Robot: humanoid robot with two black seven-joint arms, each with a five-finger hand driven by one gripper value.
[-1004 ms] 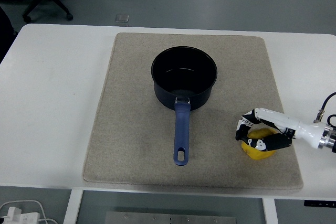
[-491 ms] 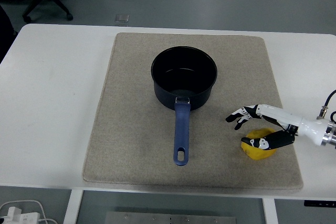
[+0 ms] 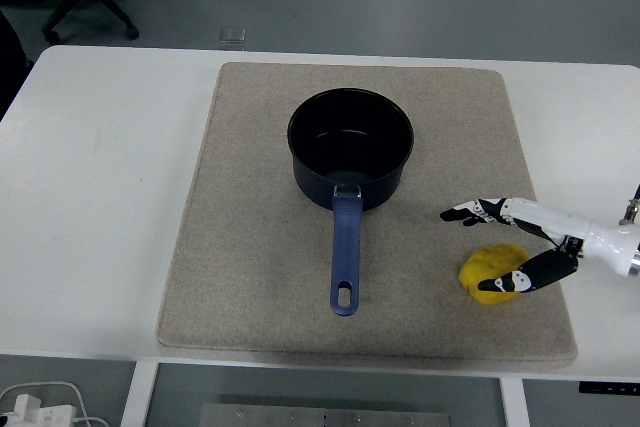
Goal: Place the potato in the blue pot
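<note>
The potato (image 3: 490, 272) lies just below the right hand (image 3: 510, 247), whose released fingers straddle it; the pot (image 3: 350, 147) sits up-left.

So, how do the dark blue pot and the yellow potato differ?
The dark blue pot is large, hollow and open-topped, with a long handle; the yellow potato is small, rounded and solid. The pot stands untouched mid-mat; the potato lies near the right hand. Both rest on the beige mat.
</note>
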